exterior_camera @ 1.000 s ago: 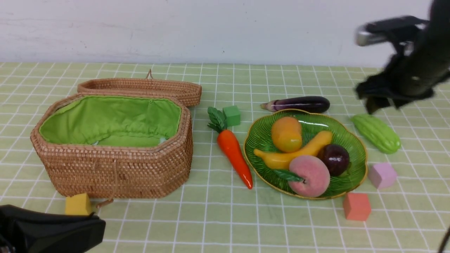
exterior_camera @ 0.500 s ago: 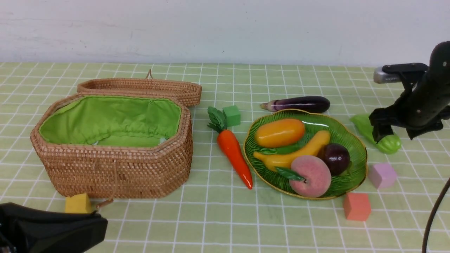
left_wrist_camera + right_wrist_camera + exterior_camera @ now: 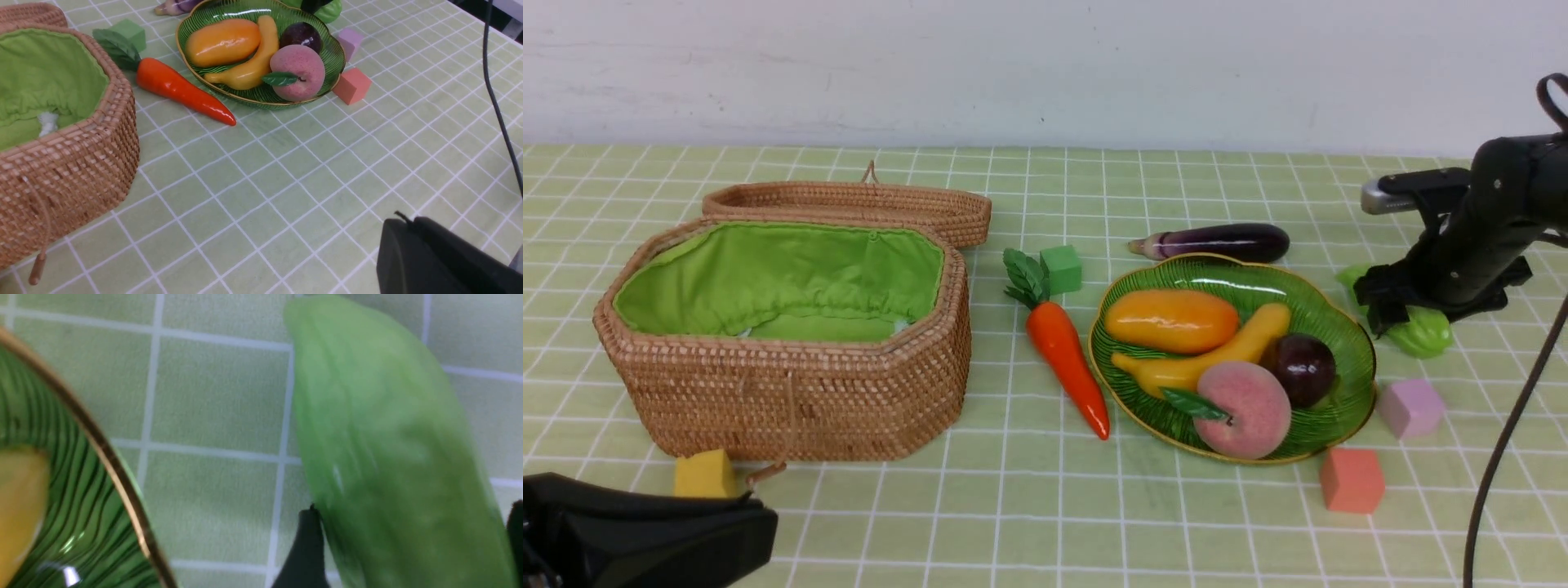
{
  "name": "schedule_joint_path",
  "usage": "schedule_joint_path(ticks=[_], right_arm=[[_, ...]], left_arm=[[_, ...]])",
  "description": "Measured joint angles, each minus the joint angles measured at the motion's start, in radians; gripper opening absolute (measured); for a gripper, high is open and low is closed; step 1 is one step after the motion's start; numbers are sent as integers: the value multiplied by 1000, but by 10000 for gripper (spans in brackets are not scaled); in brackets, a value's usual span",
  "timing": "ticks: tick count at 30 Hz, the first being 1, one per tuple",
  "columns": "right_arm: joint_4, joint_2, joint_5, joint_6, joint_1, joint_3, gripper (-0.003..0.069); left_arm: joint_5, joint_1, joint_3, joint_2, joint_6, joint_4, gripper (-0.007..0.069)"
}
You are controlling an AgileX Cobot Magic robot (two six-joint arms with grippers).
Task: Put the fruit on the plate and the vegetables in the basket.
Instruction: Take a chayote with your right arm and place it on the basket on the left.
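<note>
Nearest us, our left gripper (image 3: 645, 531) sits low in the near left corner, a dark bulk whose fingers we cannot read as spread or closed. Beyond it stands the basket (image 3: 784, 392), lid back. The carrot (image 3: 1066, 359) lies between it and the plate (image 3: 1342, 343), which carries the peach (image 3: 1245, 408), banana (image 3: 1201, 363), mangosteen (image 3: 1298, 367) and mango (image 3: 1172, 320). Just right of the plate, the bitter gourd (image 3: 1423, 333) lies on the checked cloth (image 3: 1045, 506) between our right gripper's (image 3: 1403, 314) parted fingers (image 3: 304, 547), one along each flank. Farthest, the eggplant (image 3: 1217, 242) lies behind the plate.
</note>
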Motion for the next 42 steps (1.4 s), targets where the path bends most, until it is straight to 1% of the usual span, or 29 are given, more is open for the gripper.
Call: schedule_joint_path(ticks=[1,2,3,5,6,11,16,21,22,24,25,26,28,29,30,31,32,33,34,38,40,41,42], right_arm=[[0,2,1,0,0,0,559],[0,8,1,0,0,-3,543],[0,14,6,0,0,-3,510],[0,15,10,0,0,-5,475],[0,15,11,0,0,-5,471],[0,15,27,-4,0,-6,472],[-1,-13,74,-39,0,-6,472],[33,-165,145,-53,7,-4,472],[69,-232,182,-57,18,-4,472],[99,-282,210,-64,30,-5,472],[157,-359,245,-102,67,-5,472],[157,-359,245,-108,72,-5,472],[216,-417,267,-158,126,-5,472],[260,-453,276,-205,181,-6,472],[272,-461,277,-212,189,-6,472],[312,-484,284,-269,271,-18,472],[344,-489,288,-312,330,-36,472],[349,-489,289,-312,330,-39,472],[371,-483,288,-354,409,-67,472],[387,-411,236,-432,595,-164,472],[387,-354,193,-465,673,-215,472],[386,-348,189,-468,680,-226,472],[384,-302,159,-481,718,-257,472]], left_arm=[[0,0,0,0,0,0,-2],[0,0,0,0,0,-4,-2],[0,0,0,0,0,-6,-2],[0,0,0,0,0,-9,-1],[0,0,0,0,0,-9,0],[0,0,0,0,0,-9,2],[2,0,0,0,0,0,4],[10,0,1,0,0,16,4],[11,0,1,0,0,23,4],[12,0,1,0,0,30,4],[12,0,1,0,-6,42,4],[12,0,1,0,-8,46,4],[12,0,1,0,-22,62,4],[13,0,1,0,-44,84,4],[13,0,1,0,-52,89,4],[17,0,1,0,-94,125,4],[23,0,1,0,-126,163,4],[25,0,1,0,-139,171,4],[40,0,1,0,-181,219,4],[106,0,1,-18,-347,392,5],[131,0,1,-47,-419,460,4],[133,0,1,-50,-425,466,4],[142,0,1,-76,-465,500,4]])
